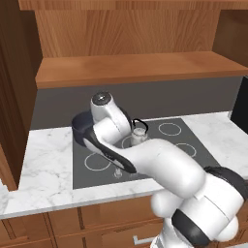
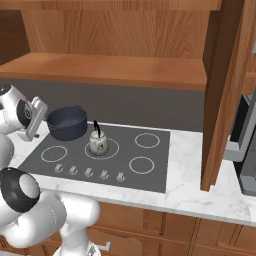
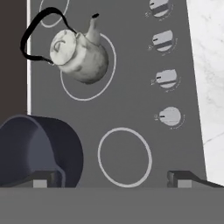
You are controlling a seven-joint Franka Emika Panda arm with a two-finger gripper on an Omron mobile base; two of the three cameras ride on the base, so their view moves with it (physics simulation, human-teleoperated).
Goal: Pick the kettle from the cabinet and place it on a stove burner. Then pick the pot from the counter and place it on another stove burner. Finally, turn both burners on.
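While one kettle [image 3: 78, 54] sits ringed, one pot [image 3: 37, 151] seemingly overhangs

Kettle [image 2: 98, 142] upright on burner; pot [image 2: 67, 123] behind.

Even, soft rendered light is falling from above with no glare, the kettle [image 3: 78, 54] and pot [image 2: 66, 123] are casting almost no shadow on the cooktop [image 2: 130, 150], the wall under the cabinet [image 1: 131, 68] shelf is lying dim, and edges are looking slightly soft and pixelated.
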